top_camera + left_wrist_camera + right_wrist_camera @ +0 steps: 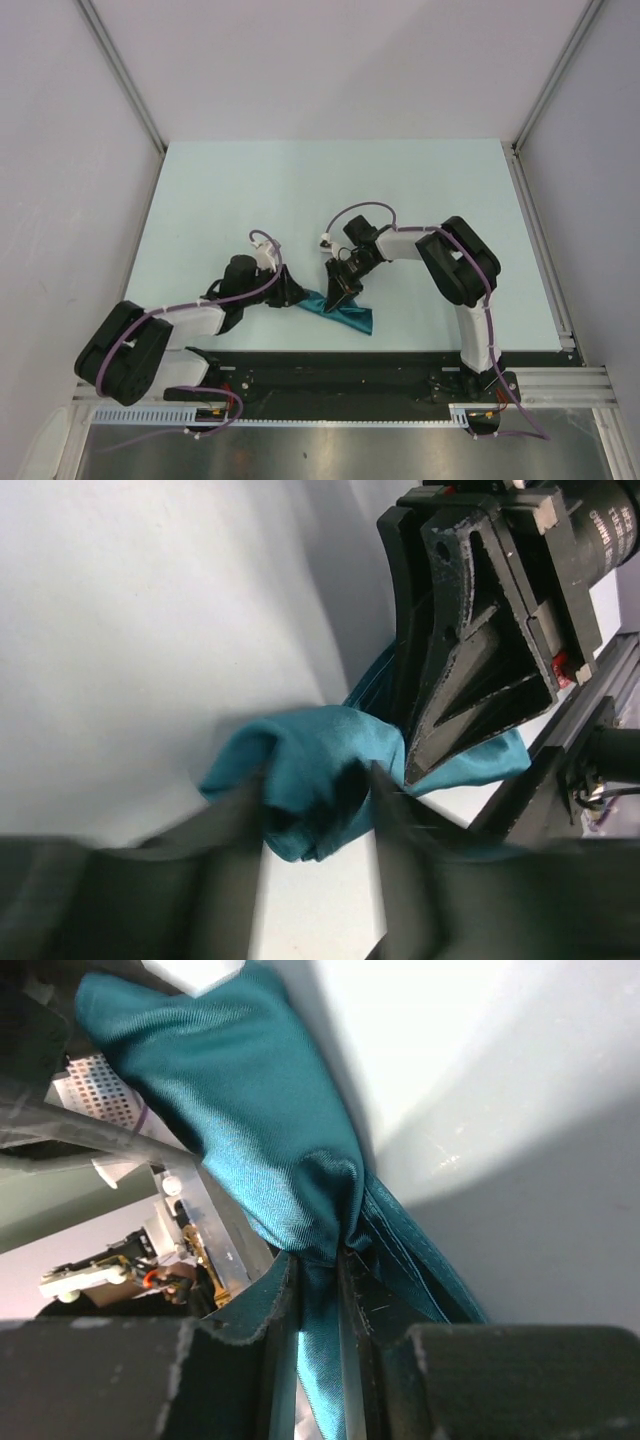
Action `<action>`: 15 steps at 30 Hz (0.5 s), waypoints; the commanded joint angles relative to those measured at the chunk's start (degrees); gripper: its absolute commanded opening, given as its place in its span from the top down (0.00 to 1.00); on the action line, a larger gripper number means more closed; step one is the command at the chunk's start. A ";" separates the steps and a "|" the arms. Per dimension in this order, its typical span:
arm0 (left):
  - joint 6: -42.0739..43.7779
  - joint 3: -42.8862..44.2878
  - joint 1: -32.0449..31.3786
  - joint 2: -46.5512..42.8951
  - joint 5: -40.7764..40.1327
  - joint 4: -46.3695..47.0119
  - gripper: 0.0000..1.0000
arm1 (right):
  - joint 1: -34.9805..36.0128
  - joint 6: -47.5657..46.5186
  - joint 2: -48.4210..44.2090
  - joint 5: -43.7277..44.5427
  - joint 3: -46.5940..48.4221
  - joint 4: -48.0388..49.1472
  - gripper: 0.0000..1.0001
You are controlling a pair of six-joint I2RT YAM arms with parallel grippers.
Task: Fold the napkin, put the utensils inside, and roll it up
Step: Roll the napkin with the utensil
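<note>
The teal napkin (352,316) lies bunched near the table's front edge, between my two grippers. My right gripper (338,297) is shut on a pinched fold of it; in the right wrist view the cloth (240,1110) runs up from between the fingers (318,1290). My left gripper (298,293) is at the napkin's left end. In the left wrist view its blurred fingers stand apart on either side of the bunched cloth end (300,765), with bare table showing between them lower down. The right gripper (470,650) shows there just behind the cloth. The spoon is hidden.
The pale table (300,190) stretches away behind the napkin. The black mounting rail (350,365) runs along the front edge just below the napkin. Metal frame posts (120,70) and white walls stand at the sides and back.
</note>
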 commanded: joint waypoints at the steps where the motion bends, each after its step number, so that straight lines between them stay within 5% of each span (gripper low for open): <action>1: -1.37 0.04 -0.51 3.94 0.87 5.20 0.69 | -0.32 -0.15 2.05 1.96 0.68 -2.73 0.78; 2: -1.99 0.22 -0.59 4.74 0.17 5.20 0.82 | -0.49 -0.06 1.87 1.79 0.85 -2.99 0.74; 5: -2.52 1.54 -0.59 7.38 0.34 5.37 0.92 | -1.11 0.47 0.56 1.70 1.03 -2.90 0.59; 15: -1.11 5.40 -0.51 9.84 0.16 0.98 0.96 | -2.43 -1.20 -11.13 13.72 2.18 -5.90 0.43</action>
